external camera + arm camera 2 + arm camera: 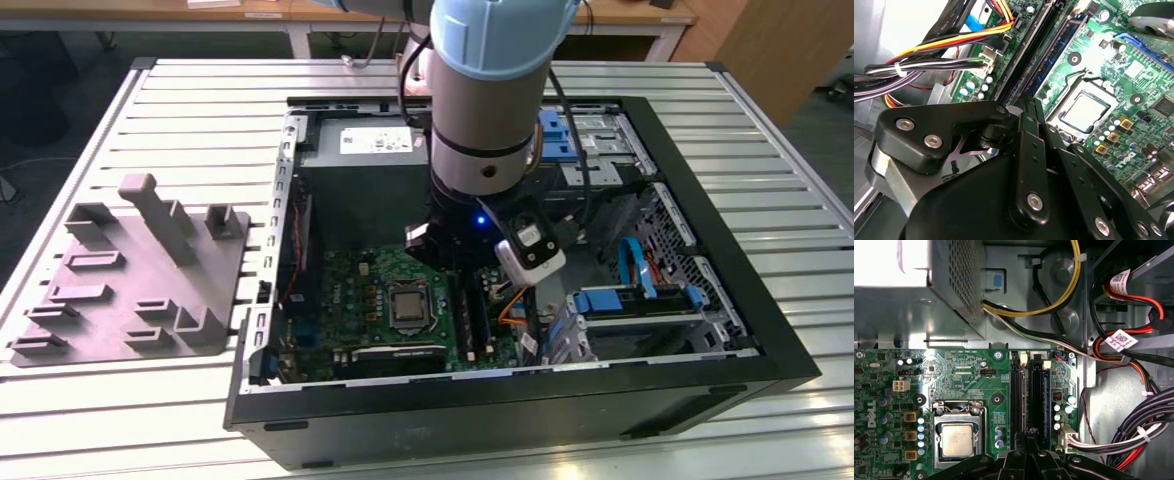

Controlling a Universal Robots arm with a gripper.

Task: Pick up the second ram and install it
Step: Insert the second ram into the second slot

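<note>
In both wrist views my gripper (1027, 438) (1030, 106) stands at the black memory slots (1038, 390) of the motherboard (964, 372), its two fingers drawn close together across the slots' width. A thin dark stick, the second ram (1026, 400), runs edge-on from between the fingertips along one slot, and whether it is seated I cannot tell. In the exterior view the gripper (454, 265) reaches down into the open computer case (694, 380), over the slots right of the processor socket (404, 303).
Bundled cables (1134, 435) (939, 55) lie close beside the slots. The grey power supply (358, 160) and a blue drive bay (641, 300) flank the arm inside the case. A grey fixture (134, 270) with upright posts sits on the slatted table at the exterior view's left.
</note>
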